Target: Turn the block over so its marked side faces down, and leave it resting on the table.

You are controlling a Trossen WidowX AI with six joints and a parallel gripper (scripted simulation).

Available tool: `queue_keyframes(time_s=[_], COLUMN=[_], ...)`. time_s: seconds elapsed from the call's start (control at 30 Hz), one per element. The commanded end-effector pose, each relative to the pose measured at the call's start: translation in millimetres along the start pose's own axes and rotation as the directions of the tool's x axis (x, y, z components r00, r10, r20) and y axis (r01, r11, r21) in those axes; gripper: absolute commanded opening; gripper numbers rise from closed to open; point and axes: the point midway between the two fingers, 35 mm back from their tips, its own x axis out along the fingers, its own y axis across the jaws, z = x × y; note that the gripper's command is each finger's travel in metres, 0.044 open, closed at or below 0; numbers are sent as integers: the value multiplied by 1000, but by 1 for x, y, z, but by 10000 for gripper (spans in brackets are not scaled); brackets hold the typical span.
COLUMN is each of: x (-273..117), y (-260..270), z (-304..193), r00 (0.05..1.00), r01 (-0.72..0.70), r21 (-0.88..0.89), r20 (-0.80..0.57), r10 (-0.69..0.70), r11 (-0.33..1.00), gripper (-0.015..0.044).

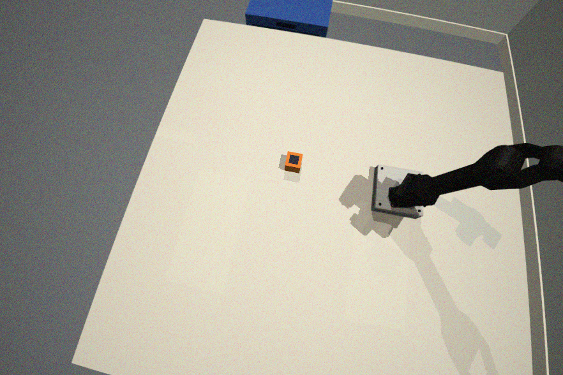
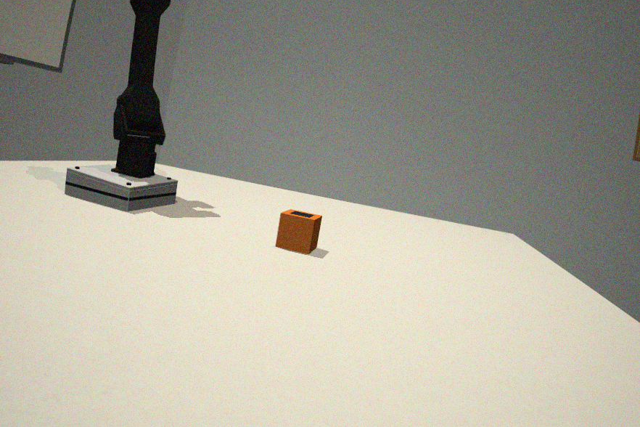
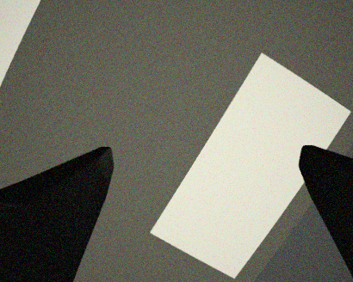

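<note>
Block (image 1: pixel 293 161) (image 2: pixel 298 232): on table, marked side up | pincer (image 3: pixel 206 156): open, away

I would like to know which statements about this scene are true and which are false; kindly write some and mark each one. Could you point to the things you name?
1. The orange block (image 1: pixel 293 162) (image 2: pixel 297 232) has its dark-marked side facing up. True.
2. The gripper (image 3: pixel 206 156) is shut. False: its fingers stand wide apart.
3. The block rests on the table (image 1: pixel 227 270) (image 2: pixel 310 349). True.
4. The blue box (image 1: pixel 290 2) stands in the middle of the table. False: it is beyond the table's edge.
5. The block touches the arm's base plate (image 1: pixel 381 184) (image 2: pixel 98 192). False: bare table lies between them.
</note>
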Motion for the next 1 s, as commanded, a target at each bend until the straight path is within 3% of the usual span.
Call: queue_keyframes(time_s=[0.0, 0.2, 0.4, 0.7, 0.97], x=[0, 7, 10, 2, -19], y=[-1, -30, -52, -57, -20], z=[1, 51, 121, 246, 364], r00=[1000, 994, 971, 894, 774], r01=[3, 108, 230, 407, 539], r21=[-9, -290, -569, -828, -842], r20=[0, 10, 76, 275, 512], r10=[-3, -110, -228, -354, -373], r11=[1000, 951, 790, 386, -35], gripper=[426, 440, 440, 440, 440])
